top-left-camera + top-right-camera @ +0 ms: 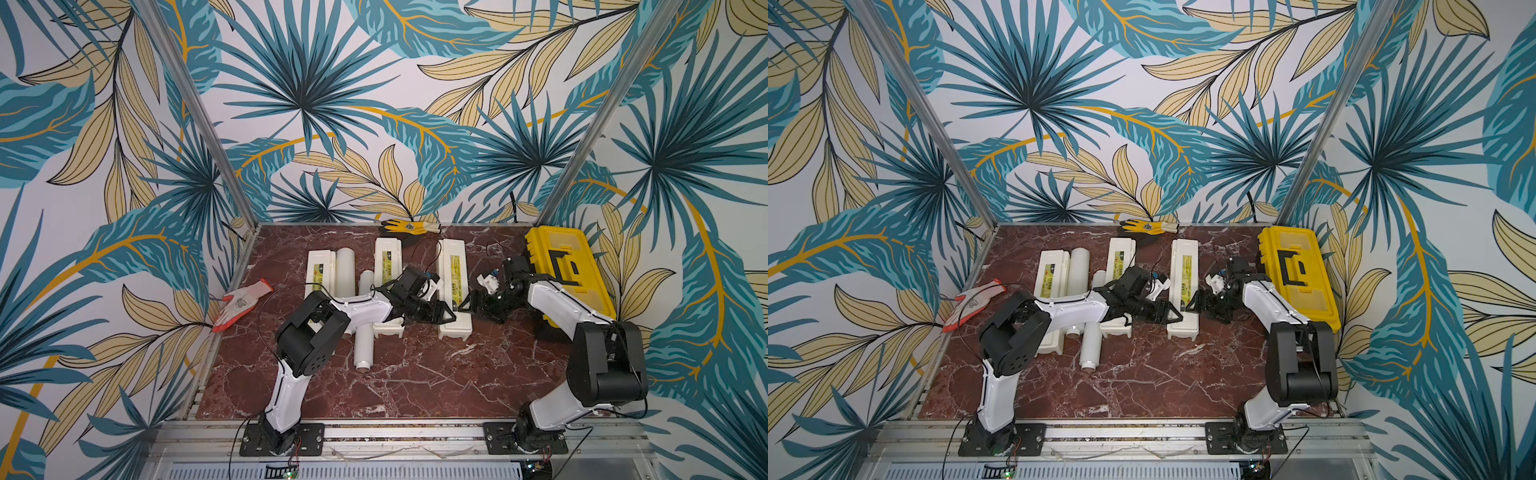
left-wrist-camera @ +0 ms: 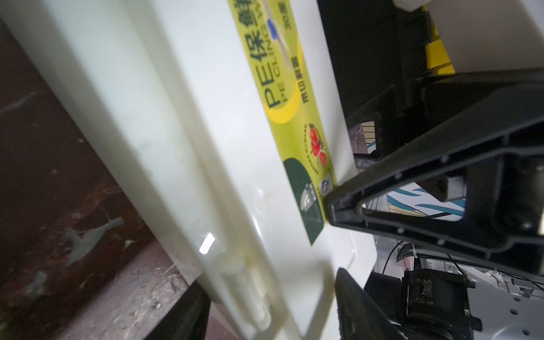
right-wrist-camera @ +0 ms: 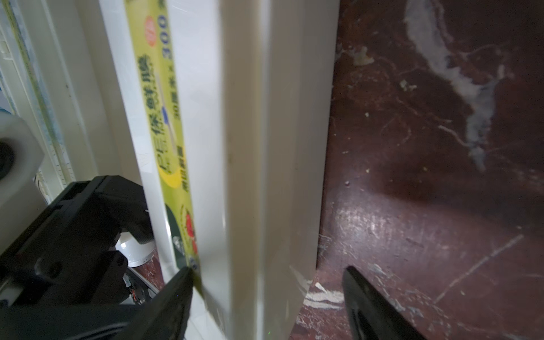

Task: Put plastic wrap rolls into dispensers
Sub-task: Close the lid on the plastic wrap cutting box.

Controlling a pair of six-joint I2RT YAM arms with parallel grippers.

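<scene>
At the left edge of the marbled worktop [image 1: 415, 374] lies a red and white glove [image 1: 243, 301]. Next comes the left dispenser [image 1: 319, 270], lid down and label up. The first roll [image 1: 345, 266] lies just beside its right flank, with its near end hidden under the left arm. The second roll [image 1: 363, 345] lies lengthwise a little further right, core stub toward the robot, close against the middle dispenser [image 1: 388, 257], which is also shut. Both rolls lie out on the worktop, not in any box. A yellow glove [image 1: 409, 226] sits at the back edge. The right dispenser [image 1: 453, 257] lies flat, and both arms meet at its near half. The left tool [image 2: 270, 279] comes in from the left, its fingers partway apart with the dispenser's edge between them; whether they press on it cannot be told. The right tool [image 3: 268, 268] comes in from the right with its jaws apart. One fingertip [image 3: 182, 282] rests at the label, while the other stands clear of the dispenser's side, over bare worktop. Far right, beside the right arm, stands a closed yellow toolbox [image 1: 540, 249].
</scene>
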